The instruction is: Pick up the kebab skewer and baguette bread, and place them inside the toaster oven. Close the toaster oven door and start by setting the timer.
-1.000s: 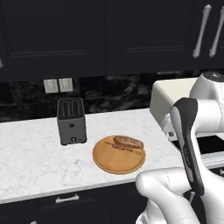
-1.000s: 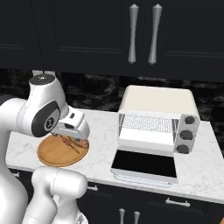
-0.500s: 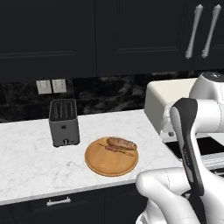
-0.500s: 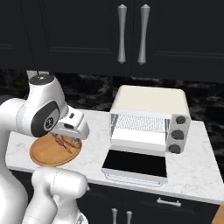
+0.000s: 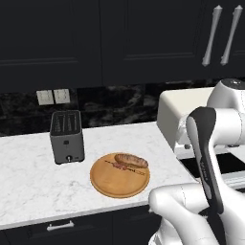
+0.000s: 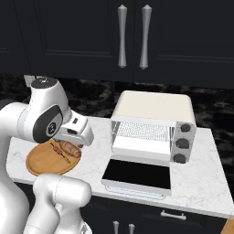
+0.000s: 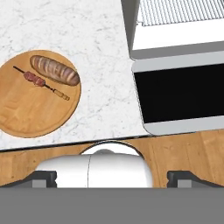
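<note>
A round wooden plate [image 5: 111,187] on the white marble counter carries the golden-brown baguette bread [image 5: 132,161] and, just in front of it, the thin kebab skewer [image 5: 124,167]. From the hand, the baguette [image 7: 54,70] and skewer [image 7: 40,82] lie at the upper left on the plate [image 7: 30,111]. The cream toaster oven [image 6: 155,107] stands to the right, its glass door [image 6: 137,173] folded down flat and the rack inside showing. My gripper [image 7: 113,177] hangs open above the counter's front edge, between the plate and the oven door [image 7: 181,94], holding nothing.
A dark grey slot toaster [image 5: 67,136] stands left of the plate near the back wall. Dark cabinets with silver handles [image 6: 132,36] hang above. The open door overhangs the counter's front edge. Bare marble [image 7: 105,65] lies between plate and oven.
The whole picture has shifted in both base views, so the base has driven. Plate, food and oven keep their places on the counter. The gripper stays open.
</note>
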Available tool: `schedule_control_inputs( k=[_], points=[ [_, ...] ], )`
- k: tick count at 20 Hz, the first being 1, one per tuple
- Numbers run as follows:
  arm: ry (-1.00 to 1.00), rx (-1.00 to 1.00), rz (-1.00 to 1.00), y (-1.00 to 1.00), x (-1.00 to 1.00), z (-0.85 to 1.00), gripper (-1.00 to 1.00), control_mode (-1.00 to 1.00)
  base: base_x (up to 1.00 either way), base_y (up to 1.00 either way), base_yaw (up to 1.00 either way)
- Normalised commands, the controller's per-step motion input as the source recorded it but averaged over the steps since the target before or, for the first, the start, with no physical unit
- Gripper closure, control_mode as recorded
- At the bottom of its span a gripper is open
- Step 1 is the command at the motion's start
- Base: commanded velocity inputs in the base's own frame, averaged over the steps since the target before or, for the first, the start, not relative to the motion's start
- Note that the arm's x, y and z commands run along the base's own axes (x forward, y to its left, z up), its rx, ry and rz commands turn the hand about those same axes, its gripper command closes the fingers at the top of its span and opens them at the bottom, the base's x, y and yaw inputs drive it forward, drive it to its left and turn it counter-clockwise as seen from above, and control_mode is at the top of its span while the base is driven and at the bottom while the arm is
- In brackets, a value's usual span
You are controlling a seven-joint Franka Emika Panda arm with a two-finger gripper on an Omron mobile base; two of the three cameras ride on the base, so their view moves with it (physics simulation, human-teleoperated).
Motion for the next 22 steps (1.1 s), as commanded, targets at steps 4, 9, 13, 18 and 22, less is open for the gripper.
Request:
schedule_control_inputs(
  k=[4,9,13,18,22],
  points=[
    [0.0,0.0,0.0,0.0,0.0,0.0,-1.0,1.0,0.2,-0.06,0.0],
    [0.01,0.0,0.01,0.03,0.03,-0.05,-1.0,-1.0,0.0,0.0,0.0],
    [0.01,0.0,0.21,0.37,0.48,-0.52,-1.0,-1.0,0.0,0.0,0.0],
    [0.0,0.04,0.34,0.17,0.56,-0.48,-1.0,-1.0,0.0,0.0,0.0],
    [-0.06,0.05,0.15,0.02,0.49,-0.31,-1.0,-1.0,0.0,0.0,0.0]
  ],
)
